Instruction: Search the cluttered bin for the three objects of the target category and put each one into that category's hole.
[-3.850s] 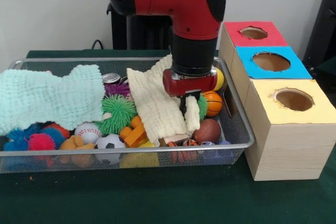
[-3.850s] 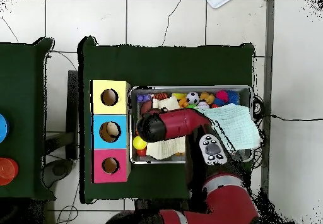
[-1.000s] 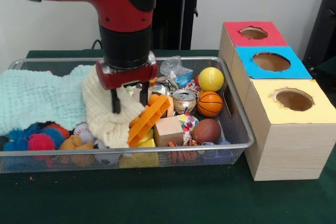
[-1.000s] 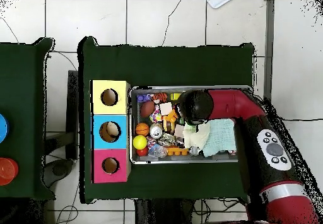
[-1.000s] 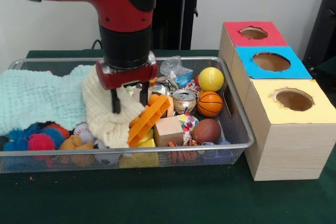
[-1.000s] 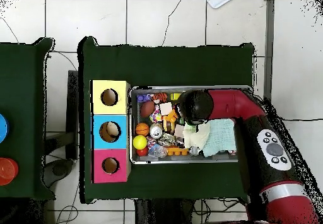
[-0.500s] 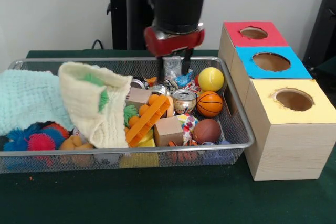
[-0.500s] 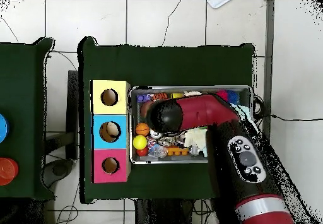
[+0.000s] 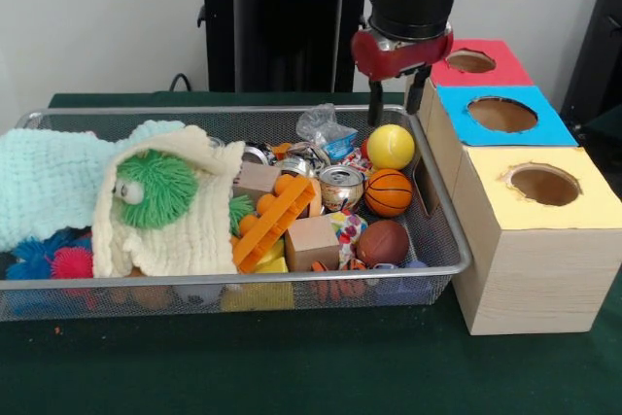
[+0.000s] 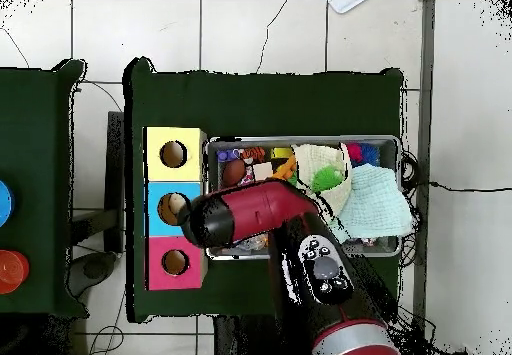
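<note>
Though fingers apart, empty gripper (image 9: 398, 94) above bin (image 9: 442, 240) rim; one can (image 9: 340, 185) (upright) visible.

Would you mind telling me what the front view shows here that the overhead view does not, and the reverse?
Front view only: the gripper, fingers apart and empty, above the bin's end by the boxes, plus a silver can beside the basketball.
Overhead only: the red arm covers that end; its wrist reaches the blue box.
Both: the cream cloth with the green spiky ball.

A plain pale wall (image 9: 97, 26) behind; white tiled floor (image 10: 260, 36) around the dark green surface (image 9: 292, 366).
</note>
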Action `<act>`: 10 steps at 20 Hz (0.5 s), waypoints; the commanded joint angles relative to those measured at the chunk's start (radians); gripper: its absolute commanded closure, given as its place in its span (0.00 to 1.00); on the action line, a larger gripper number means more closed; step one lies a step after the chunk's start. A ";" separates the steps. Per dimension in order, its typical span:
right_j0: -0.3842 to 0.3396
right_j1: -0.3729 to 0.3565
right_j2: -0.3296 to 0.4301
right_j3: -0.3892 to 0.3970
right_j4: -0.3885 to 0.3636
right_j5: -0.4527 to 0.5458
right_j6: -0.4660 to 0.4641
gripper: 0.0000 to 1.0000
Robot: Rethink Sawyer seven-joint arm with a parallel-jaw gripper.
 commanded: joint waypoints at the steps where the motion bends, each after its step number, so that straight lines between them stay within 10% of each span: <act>1: 0.037 0.074 -0.167 0.126 -0.023 -0.161 0.318 0.00; 10: 0.059 0.077 -0.267 0.122 -0.059 -0.204 0.242 0.00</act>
